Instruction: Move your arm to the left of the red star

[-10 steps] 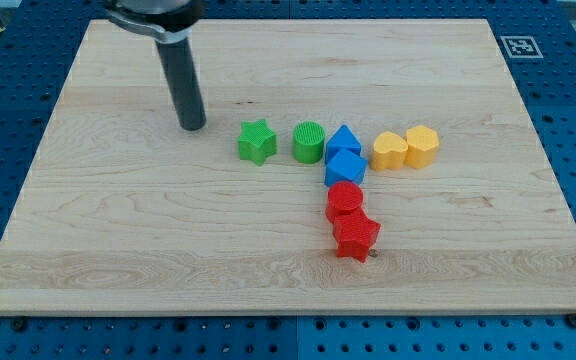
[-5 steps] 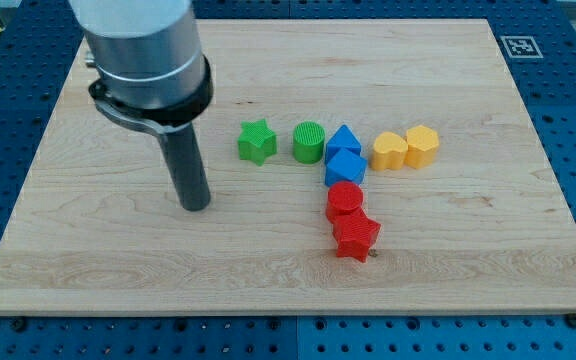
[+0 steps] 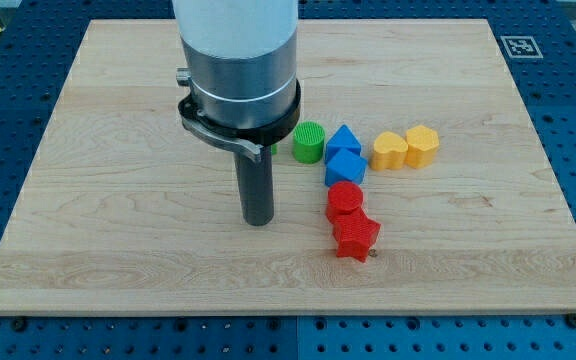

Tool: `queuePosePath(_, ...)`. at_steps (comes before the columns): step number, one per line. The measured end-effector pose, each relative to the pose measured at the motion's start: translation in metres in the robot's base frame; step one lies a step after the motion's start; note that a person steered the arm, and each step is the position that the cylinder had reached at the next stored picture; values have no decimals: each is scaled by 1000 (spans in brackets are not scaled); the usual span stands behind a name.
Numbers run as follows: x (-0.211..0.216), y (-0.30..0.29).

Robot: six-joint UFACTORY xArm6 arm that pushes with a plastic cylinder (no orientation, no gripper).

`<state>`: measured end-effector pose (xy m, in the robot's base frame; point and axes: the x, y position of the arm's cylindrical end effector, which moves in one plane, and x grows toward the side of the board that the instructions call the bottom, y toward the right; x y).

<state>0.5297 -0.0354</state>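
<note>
Right of my tip, ridged red star, flat, upright.

light: bright, even | shadows: soft, faint | focus: sharp | glare: none

No words, brand names or numbers can be read anywhere in the camera view. The only sign is a small square black-and-white coded marker, printed with a blocky pattern on a white patch, which stands at the corner of the pale wooden counter at the view's top right. Its pattern carries no legible letters or digits.
</note>
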Motion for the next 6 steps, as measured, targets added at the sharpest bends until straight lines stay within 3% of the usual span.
queuePosePath(6,22,31)
